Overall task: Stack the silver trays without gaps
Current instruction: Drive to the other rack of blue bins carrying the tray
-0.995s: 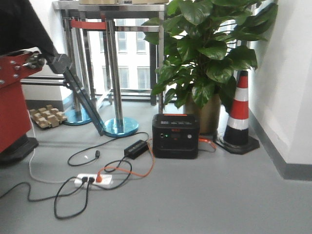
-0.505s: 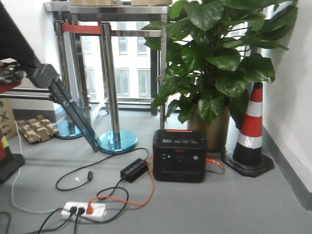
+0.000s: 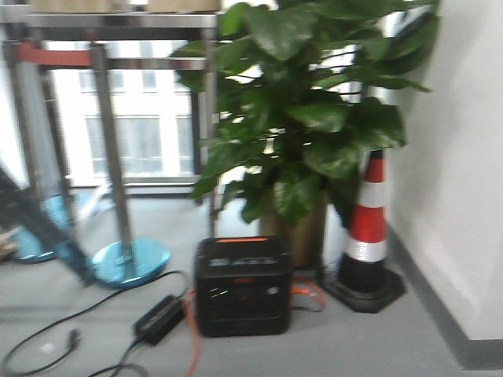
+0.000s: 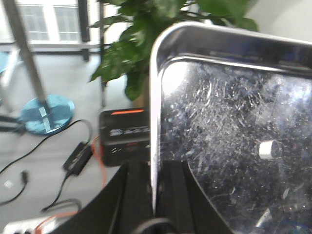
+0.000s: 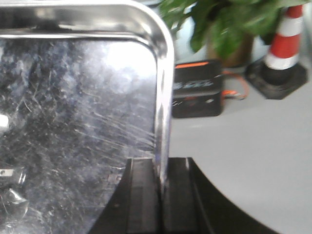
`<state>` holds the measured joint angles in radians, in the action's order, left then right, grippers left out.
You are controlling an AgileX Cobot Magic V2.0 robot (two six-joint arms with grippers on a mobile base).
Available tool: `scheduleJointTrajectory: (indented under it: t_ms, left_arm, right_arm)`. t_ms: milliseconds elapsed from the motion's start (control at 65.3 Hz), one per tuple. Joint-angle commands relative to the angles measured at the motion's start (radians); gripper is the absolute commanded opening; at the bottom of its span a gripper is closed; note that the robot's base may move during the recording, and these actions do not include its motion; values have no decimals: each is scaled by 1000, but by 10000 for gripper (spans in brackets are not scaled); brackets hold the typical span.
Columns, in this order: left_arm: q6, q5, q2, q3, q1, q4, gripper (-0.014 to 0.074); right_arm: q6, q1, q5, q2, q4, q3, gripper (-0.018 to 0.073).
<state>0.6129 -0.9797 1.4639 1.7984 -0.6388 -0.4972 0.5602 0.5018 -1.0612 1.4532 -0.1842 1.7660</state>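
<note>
- Left gripper [image 4: 154, 183]: black fingers [image 4: 134, 195] clamped tight on the left rim of the silver tray [image 4: 234, 146], one finger on each side of the edge.
- Right gripper [image 5: 160, 178]: the same grip on the right rim of the silver tray [image 5: 78, 122], jaws narrow with only the rim between them.
- Tray is carried by the grippers, clear of the grey floor [image 5: 253, 146], which shows past its rims.
- Tray's look: shiny steel, with a flat out-turned rim and rounded far corners. The bottom is covered in fine scratches and glare. A small white mark [image 4: 267, 148] sits on it.
- Cannot tell whether more than one tray is in the grip.
- On the floor beyond: a black power station [image 3: 244, 287] with an orange top strip, and an orange cable [image 4: 100, 158] beside it.
- Behind it is a large potted plant [image 3: 299, 118]. A red-and-white traffic cone [image 3: 365, 228] stands near the right wall.
- To the left are a stanchion with a blue base [image 3: 130, 263] and a black adapter [image 4: 78, 156]. A white power strip [image 4: 22, 226] lies nearest the left wrist camera.
</note>
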Motion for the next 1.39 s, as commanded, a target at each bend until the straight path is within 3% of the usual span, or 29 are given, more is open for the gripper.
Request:
scheduleJointTrajectory:
  t_ms: [0,1377]
  left_arm:
    - [1,56,-13,10,-11,-8,-16]
    - [1,56,-13,10,-11,-14,-16]
  right_arm:
    - [-13,1,23,-8,-5,9,-67]
    - [-13,1,25,-8,-5,9,-67]
